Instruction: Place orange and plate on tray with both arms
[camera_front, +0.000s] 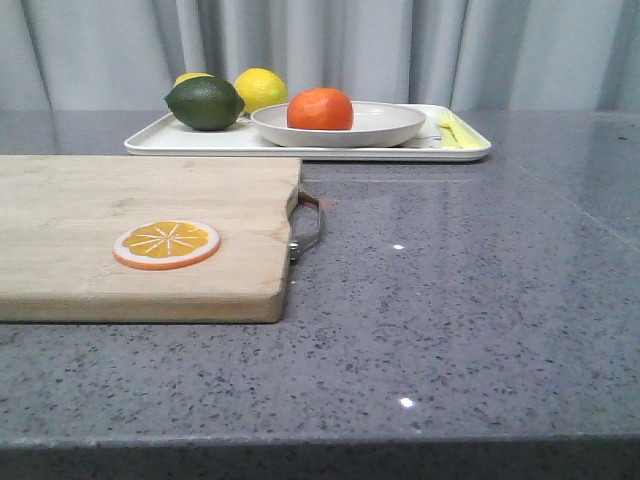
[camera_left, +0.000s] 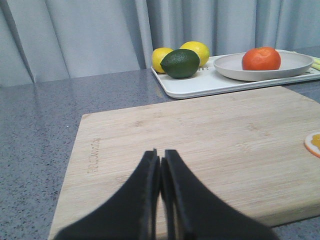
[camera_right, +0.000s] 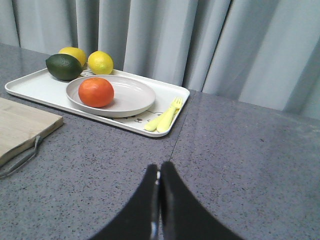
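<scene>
The orange (camera_front: 320, 109) lies in the off-white plate (camera_front: 385, 126), and the plate stands on the white tray (camera_front: 180, 141) at the back of the table. All three also show in the left wrist view, orange (camera_left: 261, 58), plate (camera_left: 295, 62), tray (camera_left: 200, 85), and in the right wrist view, orange (camera_right: 96, 92), plate (camera_right: 135, 92), tray (camera_right: 35, 87). My left gripper (camera_left: 160, 155) is shut and empty above the wooden cutting board (camera_left: 200, 135). My right gripper (camera_right: 159, 167) is shut and empty above the grey table, well short of the tray. Neither gripper shows in the front view.
A dark green lime (camera_front: 204, 103) and two yellow lemons (camera_front: 261, 88) lie on the tray's left part. A yellow fork and spoon (camera_right: 165, 117) lie on its right end. The cutting board (camera_front: 120, 240) with a metal handle (camera_front: 308, 225) carries an orange slice disc (camera_front: 166, 243).
</scene>
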